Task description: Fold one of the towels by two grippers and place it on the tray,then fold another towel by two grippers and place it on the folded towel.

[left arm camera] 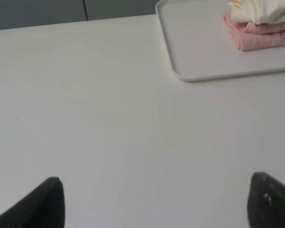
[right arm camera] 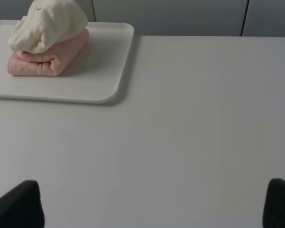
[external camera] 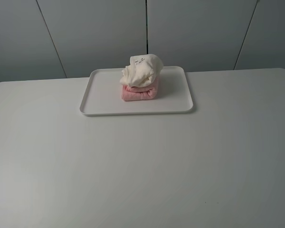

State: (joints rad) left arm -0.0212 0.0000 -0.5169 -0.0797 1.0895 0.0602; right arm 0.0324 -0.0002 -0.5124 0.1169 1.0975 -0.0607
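Observation:
The white tray (external camera: 99,97) lies at the back middle of the table. On it rests the folded pale pink towel (external camera: 140,93), and the cream towel (external camera: 141,70) sits bunched on top of it. The left wrist view shows the tray (left arm camera: 199,47), the pink towel (left arm camera: 259,39) and the cream towel (left arm camera: 261,9) far from my left gripper (left arm camera: 156,199), which is open and empty. My right gripper (right arm camera: 154,204) is open and empty too, well back from the tray (right arm camera: 104,61), pink towel (right arm camera: 47,59) and cream towel (right arm camera: 50,23). Neither gripper shows in the exterior high view.
The white table (external camera: 142,166) spreads bare in front of the tray. Grey wall panels (external camera: 194,28) stand behind the table's far edge.

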